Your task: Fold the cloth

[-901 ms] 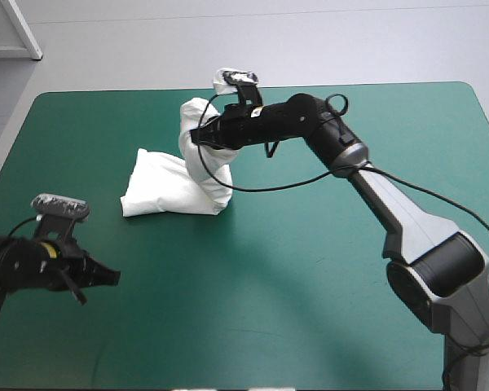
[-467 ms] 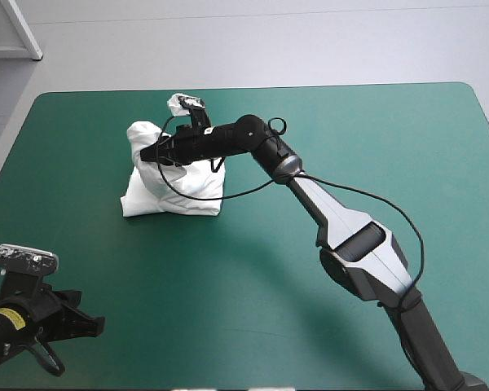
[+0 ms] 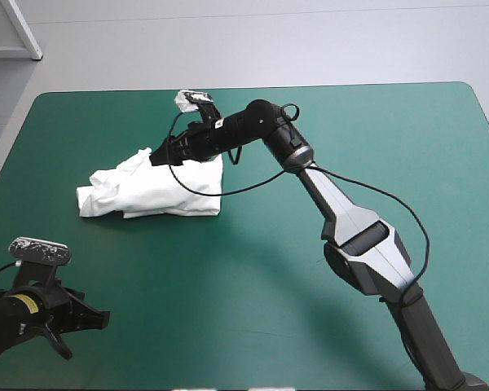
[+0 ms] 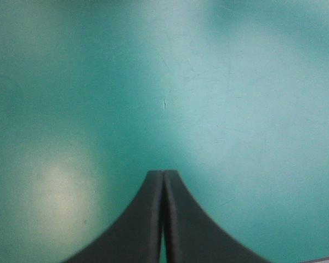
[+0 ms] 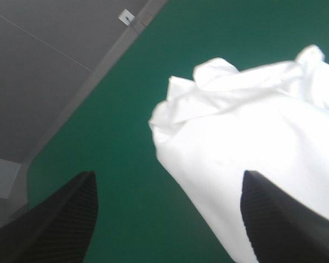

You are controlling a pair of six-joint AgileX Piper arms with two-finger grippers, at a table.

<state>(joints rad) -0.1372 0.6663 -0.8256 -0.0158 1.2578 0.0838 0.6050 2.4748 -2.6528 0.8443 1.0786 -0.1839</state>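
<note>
Fingers (image 5: 60, 219) of the right gripper (image 3: 165, 153): wide apart, gripping nothing. Poised over the far edge of the T-shirt (image 3: 155, 189); how high, and touching the white cloth or not, impossible to tell. In the right wrist view, white fabric ahead of and partly between the two black fingers, one finger over the cloth, the other over bare teal-green cover (image 5: 126, 137).

Fingers (image 4: 151, 219) of the left gripper (image 3: 98, 319): pressed together into one pointed arch, holding nothing. Well above the near left corner of the table (image 3: 293, 326), well apart from the T-shirt, only bare cover ahead.

T-shirt: a folded bundle lying on the table, left of centre and toward the far side. Smooth and squarish at the end under the right gripper, looser and rumpled toward the table's left edge, with creased layers bunched there. Right arm (image 3: 350, 228) stretched long across the table from the near right corner.
</note>
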